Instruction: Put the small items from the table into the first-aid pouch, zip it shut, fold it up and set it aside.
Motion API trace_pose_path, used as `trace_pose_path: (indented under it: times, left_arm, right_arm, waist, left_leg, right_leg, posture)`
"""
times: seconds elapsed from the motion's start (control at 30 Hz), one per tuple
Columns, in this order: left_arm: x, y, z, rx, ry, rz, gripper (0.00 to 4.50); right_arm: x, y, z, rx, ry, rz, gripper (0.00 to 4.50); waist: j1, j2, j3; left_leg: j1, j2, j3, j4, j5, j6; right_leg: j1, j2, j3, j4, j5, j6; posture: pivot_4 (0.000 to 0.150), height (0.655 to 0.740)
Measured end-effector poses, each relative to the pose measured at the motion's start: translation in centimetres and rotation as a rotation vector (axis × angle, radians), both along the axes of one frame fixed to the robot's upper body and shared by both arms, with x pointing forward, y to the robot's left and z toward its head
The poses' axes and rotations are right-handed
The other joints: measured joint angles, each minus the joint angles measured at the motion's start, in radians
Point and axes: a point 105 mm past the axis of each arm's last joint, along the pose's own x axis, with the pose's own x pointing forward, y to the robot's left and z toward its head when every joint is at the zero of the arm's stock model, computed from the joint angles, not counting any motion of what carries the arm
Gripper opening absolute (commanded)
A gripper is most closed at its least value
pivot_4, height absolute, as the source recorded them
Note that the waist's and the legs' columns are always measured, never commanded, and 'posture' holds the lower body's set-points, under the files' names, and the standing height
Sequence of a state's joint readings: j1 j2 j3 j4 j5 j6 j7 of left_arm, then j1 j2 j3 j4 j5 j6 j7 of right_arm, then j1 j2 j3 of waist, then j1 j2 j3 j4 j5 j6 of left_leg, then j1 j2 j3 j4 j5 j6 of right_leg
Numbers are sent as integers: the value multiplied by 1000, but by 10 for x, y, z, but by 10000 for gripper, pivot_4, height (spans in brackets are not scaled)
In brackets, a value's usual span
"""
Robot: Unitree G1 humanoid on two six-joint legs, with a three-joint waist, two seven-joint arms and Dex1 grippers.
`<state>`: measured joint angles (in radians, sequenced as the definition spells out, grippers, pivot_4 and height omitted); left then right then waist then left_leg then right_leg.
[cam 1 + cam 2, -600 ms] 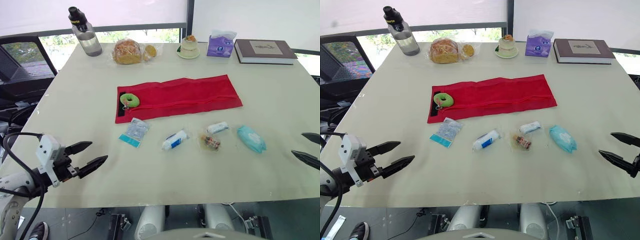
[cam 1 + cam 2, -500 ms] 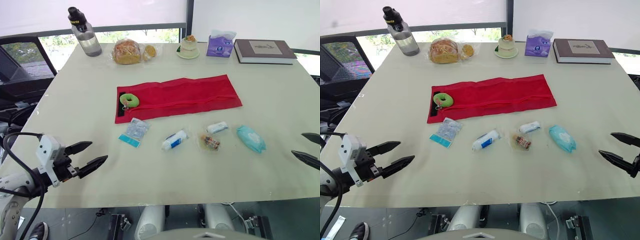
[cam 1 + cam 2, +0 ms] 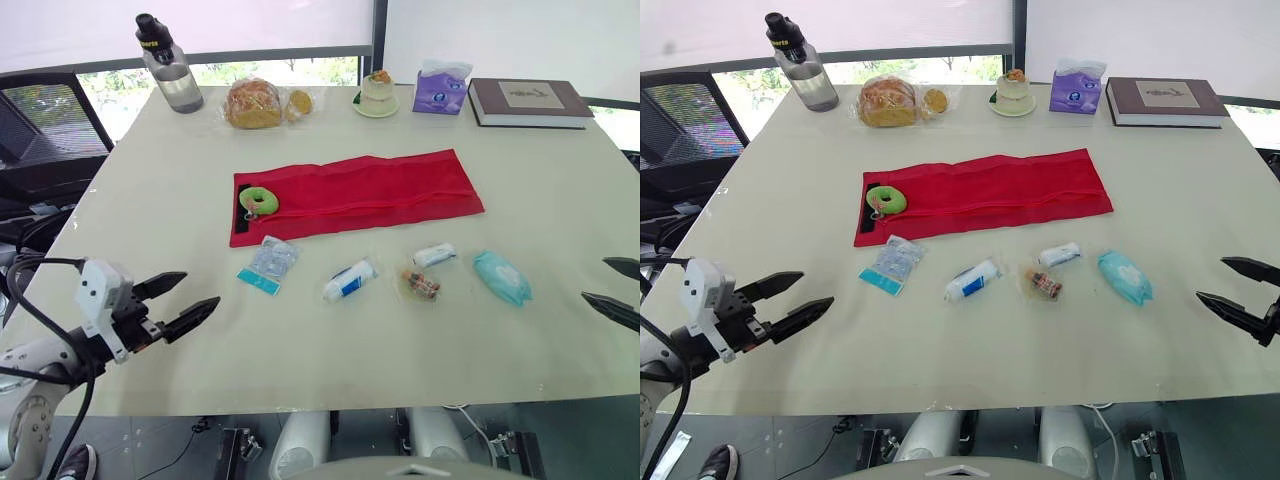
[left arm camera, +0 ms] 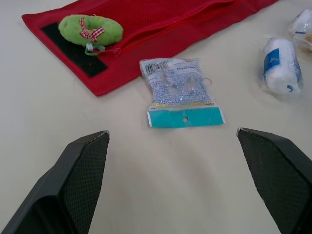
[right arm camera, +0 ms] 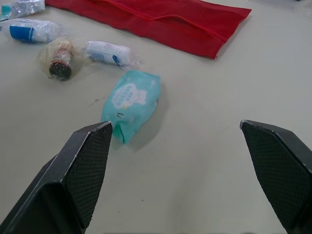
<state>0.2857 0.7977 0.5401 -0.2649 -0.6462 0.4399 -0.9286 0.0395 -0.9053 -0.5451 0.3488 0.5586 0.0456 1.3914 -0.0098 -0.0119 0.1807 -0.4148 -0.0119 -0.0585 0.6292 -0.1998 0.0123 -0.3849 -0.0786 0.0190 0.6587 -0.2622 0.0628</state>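
Left gripper (image 3: 200, 289), wide open and empty, should straddle the clear sachet (image 3: 270, 263) squarely across its narrow width before closing.

the red pouch (image 3: 360, 195) lies flat in the middle of the table (image 3: 150, 190), a green ring (image 3: 260, 200) on its left end. nearer, left to right: clear packet (image 3: 268, 265), white tube (image 3: 349, 281), small bagged item (image 3: 421, 284), white roll (image 3: 434, 255), teal wipes pack (image 3: 502, 277). left claw (image 3: 200, 288) and right claw (image 3: 595, 280) hover spread wide at the near corners.
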Motion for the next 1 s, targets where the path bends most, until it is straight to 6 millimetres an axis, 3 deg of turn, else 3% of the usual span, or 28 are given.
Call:
trace_pose_path:
  times: [0.13, 0.43, 0.73, 1.0]
  left_arm:
    - [14, -4, 9, -1, -40, 9, 45000]
    - [41, -21, 12, 8, -44, 16, 45000]
    - [58, -26, -16, -35, 120, 34, 45000]
    - [66, -35, -28, -154, 272, 19, 45000]
  right_arm:
    - [0, 9, 1, 26, -6, 23, 44591]
    - [7, 72, 28, 153, -99, 159, 44591]
    - [5, 121, 34, 222, -94, 258, 44591]
    - [3, 165, 54, 267, -126, 378, 44591]
  waist:
    - [2, 0, 0]
    - [1, 0, 0]
    - [4, 0, 0]
    - [0, -1, 0]
  left_leg:
    - [0, 0, -1, 0, 0, 0]
    - [0, 1, -1, 0, 0, 0]
    - [0, 1, -2, 0, 0, 0]
    - [-1, 1, -3, 0, 0, 0]
  right_leg:
    - [0, 4, -1, 0, 0, 0]
    - [0, 5, 0, 0, 0, 0]
    - [0, 6, -1, 1, 0, 0]
    - [0, 6, -1, 1, 1, 1]
  posture:
    - [1500, 7400]
    - [1500, 7400]
    - [1500, 7400]
    - [1500, 7400]
